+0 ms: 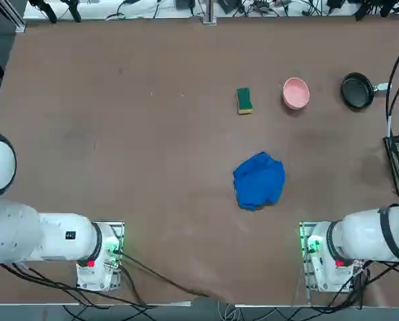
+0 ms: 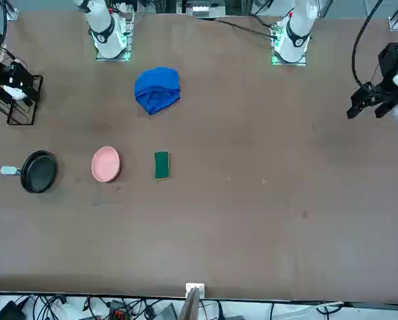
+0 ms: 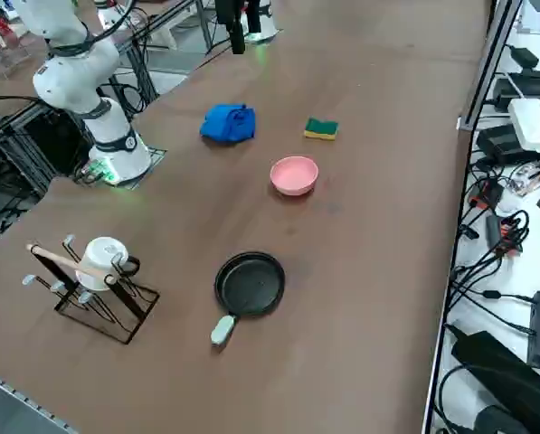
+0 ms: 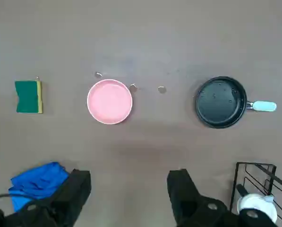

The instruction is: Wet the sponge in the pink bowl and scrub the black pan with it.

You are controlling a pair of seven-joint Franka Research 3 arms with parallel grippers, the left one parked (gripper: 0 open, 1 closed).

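Your right gripper [image 4: 129,182] gapes wide, holding nothing; reaching the sponge [image 1: 244,99], left of the bowl [image 1: 295,93], likely comes first.

sponge [image 4: 26,96]: rough-looking green top
pink bowl [image 4: 109,101]: smooth
frying pan [image 3: 250,284]: dark, glossy inside
blue cloth [image 1: 258,180]: matt, creased fabric
rack [image 3: 103,307]: black metal wire
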